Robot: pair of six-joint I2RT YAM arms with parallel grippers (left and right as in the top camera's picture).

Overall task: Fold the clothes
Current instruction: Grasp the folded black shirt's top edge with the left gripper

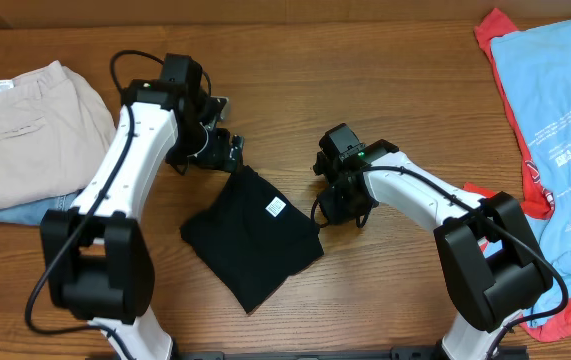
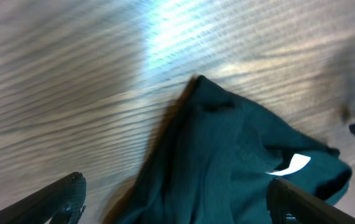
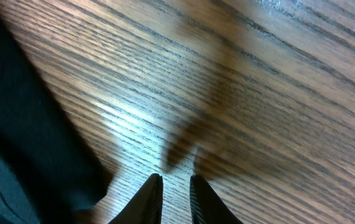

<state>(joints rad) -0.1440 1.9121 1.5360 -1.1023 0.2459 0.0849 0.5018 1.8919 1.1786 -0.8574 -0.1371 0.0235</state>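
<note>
Black garment [image 1: 253, 235] lies folded mid-bench, toward the near edge. Right pincer [image 3: 175, 190] sits just off its right side, slightly open and empty, over bare bench [image 3: 258, 93]. Left pincer [image 1: 225, 148] is spread wide above the garment's far corner. Best to drop straight, pinch every layer there, then carry it over low so nothing drags.

Bare table [image 1: 365, 80] lies open around the black garment [image 1: 252, 235], while beige trousers [image 1: 25, 130] and blue shirt [image 1: 560, 120] crowd the sides.

Brown wooden table [image 1: 295, 60] with dark streaked grain, pale glare across its surface in both wrist views.
</note>
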